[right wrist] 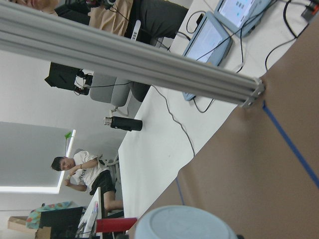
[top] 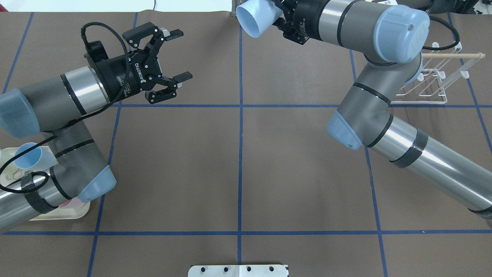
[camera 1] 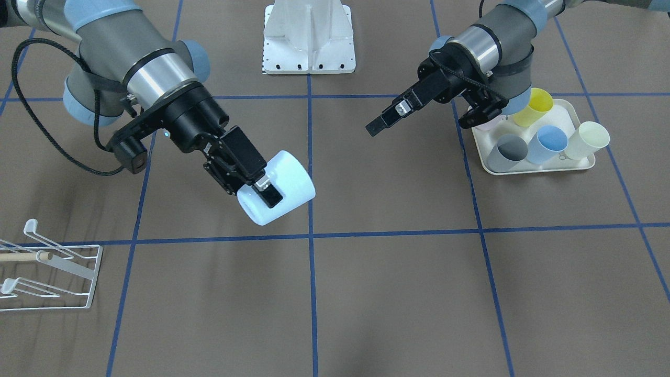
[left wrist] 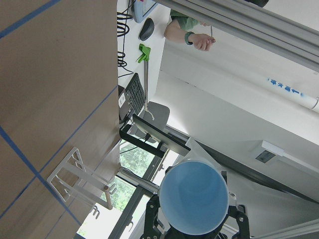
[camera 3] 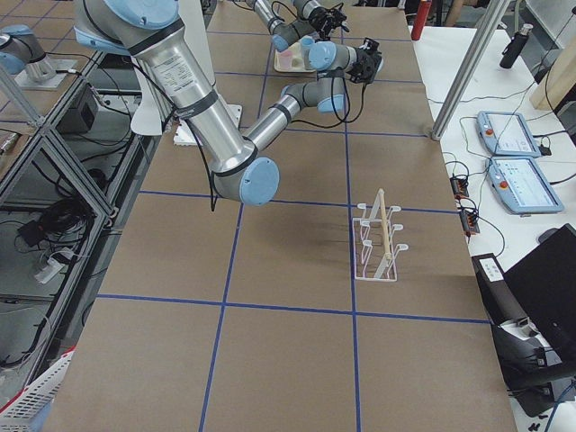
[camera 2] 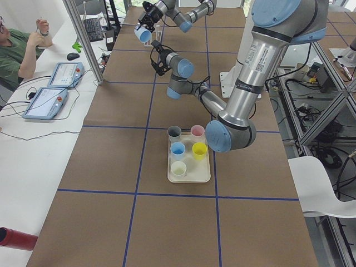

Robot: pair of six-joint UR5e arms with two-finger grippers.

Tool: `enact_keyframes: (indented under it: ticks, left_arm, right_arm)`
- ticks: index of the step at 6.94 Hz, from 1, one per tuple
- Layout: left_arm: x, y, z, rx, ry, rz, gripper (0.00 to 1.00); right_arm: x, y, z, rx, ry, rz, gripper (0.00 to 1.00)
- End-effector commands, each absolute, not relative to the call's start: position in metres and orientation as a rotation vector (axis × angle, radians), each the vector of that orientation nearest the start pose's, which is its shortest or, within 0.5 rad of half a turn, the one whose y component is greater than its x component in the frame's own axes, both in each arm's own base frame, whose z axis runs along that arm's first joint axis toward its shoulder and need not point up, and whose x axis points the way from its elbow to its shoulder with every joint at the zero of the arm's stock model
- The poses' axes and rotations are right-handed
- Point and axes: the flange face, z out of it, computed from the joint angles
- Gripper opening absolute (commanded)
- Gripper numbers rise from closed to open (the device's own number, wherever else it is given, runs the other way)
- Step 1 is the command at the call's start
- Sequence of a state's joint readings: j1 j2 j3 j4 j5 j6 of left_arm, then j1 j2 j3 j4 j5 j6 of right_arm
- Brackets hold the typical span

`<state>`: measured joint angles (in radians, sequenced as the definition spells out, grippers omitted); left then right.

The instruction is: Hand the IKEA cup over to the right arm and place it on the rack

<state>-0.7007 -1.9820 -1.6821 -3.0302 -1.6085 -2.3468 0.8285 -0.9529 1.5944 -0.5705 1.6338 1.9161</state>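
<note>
Right gripper (camera 1: 264, 189): clamped on the cup (camera 1: 290, 180). It grips the outer wall at the base end, and one finger (camera 1: 269, 195) shows dark across the near side in the front-facing view.

Cup: pale blue, carried on its side, clear of the surface. The overhead view puts it about over the bench's middle line, toward the operators' edge. Its mouth faces the left end. The left wrist view looks straight into the mouth, with the right gripper's body behind it.

Left gripper (top: 180, 55): jaws wide, nothing between them. It is aimed at the cup's mouth and apart from it, with no contact. It hangs above the surface, left of the middle line.

Rack (top: 432, 86): white wire, standing on the bench at the right end near the operators' edge. A wooden rod (top: 451, 56) lies across its top. In the overhead view it is partly hidden behind the right arm (top: 384, 127). The cup is well apart from the rack.

Tray (camera 1: 523, 171): cream, toward the left end and nearer the robot's edge, under the left arm. Five spare cups (camera 2: 178, 148) stand in it, mouths up: grey, pink, blue, yellow, cream.

Mount plate (camera 1: 309, 47): white, at the middle of the robot's edge.
</note>
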Motion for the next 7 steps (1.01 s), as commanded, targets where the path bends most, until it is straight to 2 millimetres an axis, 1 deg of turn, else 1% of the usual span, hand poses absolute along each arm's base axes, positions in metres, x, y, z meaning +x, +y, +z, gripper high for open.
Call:
enact_keyframes:
  ticks: [1, 2, 3, 4, 5, 6, 7]
  left_arm:
    - [0.294, -0.466, 0.249, 0.109, 1.845, -0.768, 1.0]
    - [0.265, -0.481, 0.25, 0.151, 1.759, -0.736, 1.0]
    - [0.225, -0.503, 0.255, 0.158, 1.694, -0.756, 1.0]
    - [0.188, -0.501, 0.288, 0.205, 1.609, -0.699, 1.0]
    - [0.165, -0.497, 0.322, 0.264, 1.52, -0.599, 1.0]
    - [0.133, -0.504, 0.338, 0.304, 1.44, -0.566, 1.0]
    - [0.105, -0.51, 0.346, 0.334, 1.38, -0.512, 1.0]
  right_arm:
    - [-0.283, -0.574, 0.237, 0.578, -1.423, 0.737, 0.0]
    - [-0.256, -0.557, 0.262, 0.671, -1.209, 0.614, 0.0]
    - [-0.224, -0.55, 0.282, 0.733, -1.06, 0.571, 0.0]
    - [-0.188, -0.546, 0.333, 0.785, -0.905, 0.562, 0.0]
    - [-0.154, -0.526, 0.377, 0.85, -0.732, 0.462, 0.0]
    - [-0.125, -0.506, 0.398, 0.888, -0.63, 0.436, 0.0]
    - [-0.099, -0.49, 0.422, 0.903, -0.567, 0.435, 0.0]
